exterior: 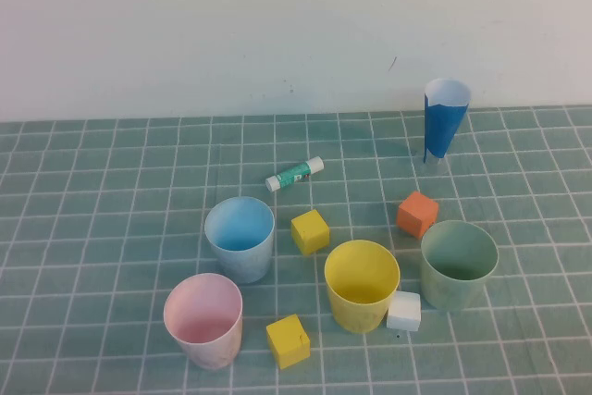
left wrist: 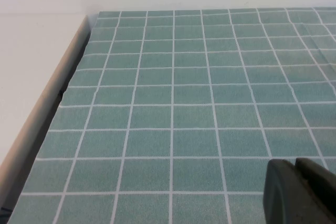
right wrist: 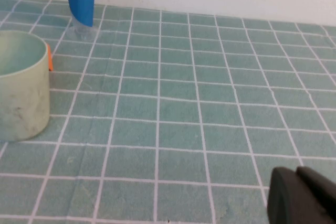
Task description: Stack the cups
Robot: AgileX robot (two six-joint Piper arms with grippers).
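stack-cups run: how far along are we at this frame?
Done: nothing. The pink cup, blue cup, yellow cup and green cup all stand apart, upright, none nested.
In hand: nothing. The left gripper and right gripper are shut and empty, both out of the high view, over bare mat.
Left: all stacking. Cubes lie between the cups.

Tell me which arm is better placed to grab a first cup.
Right, probably. The right gripper, shut, already sees the pale green cup nearby on the mat. The left gripper, also shut, faces only bare mat; no cup shows there.
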